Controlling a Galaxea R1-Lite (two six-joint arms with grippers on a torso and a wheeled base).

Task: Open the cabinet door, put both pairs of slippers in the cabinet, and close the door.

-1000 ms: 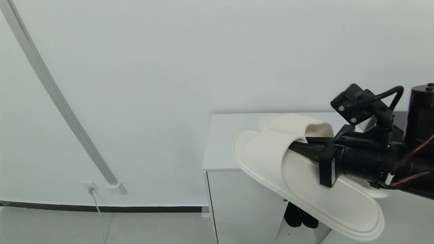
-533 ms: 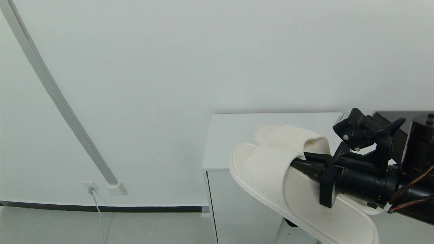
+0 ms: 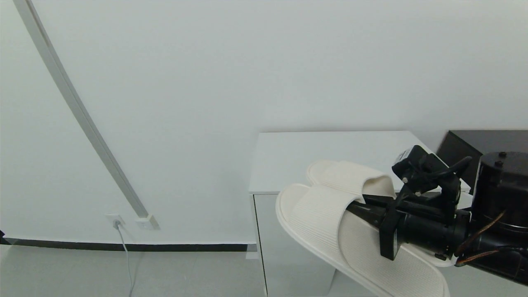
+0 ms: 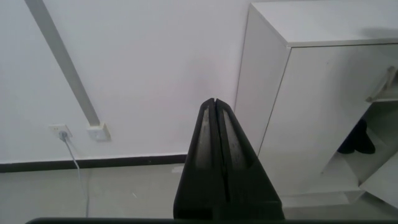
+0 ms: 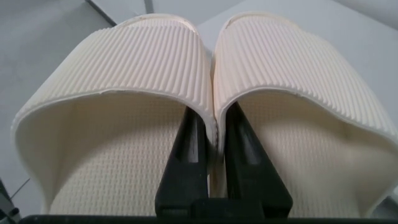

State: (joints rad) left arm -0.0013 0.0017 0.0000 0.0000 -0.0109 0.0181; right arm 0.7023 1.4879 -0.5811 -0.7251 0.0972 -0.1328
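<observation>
A pair of white slippers (image 3: 326, 214) hangs from the right pincer (image 5: 214, 124), in front of the white cabinet (image 3: 321, 152). One finger sits inside each slipper. The two fingers press the neighbouring upper bands together, so both slippers are clamped as one bundle, toes pointing away from the arm.

Over the last second we see the arm carry this bundle downward. The toes lay across the cabinet's top surface before. Now they overlap its front edge, and the heels dip below the bottom of the head view. The whole head view has also shifted slightly, so part of this change is the camera moving, not the slippers.

The left pincer (image 4: 215, 106) has its fingers pressed together with nothing between them. It hangs to the left of the cabinet. Its view shows the cabinet open on the far side, with a dark pair (image 4: 358, 140) already standing on a lower shelf inside.

We judge that the white slippers are being lowered towards that opening. Placing them inside and shutting the door remain to be done.
</observation>
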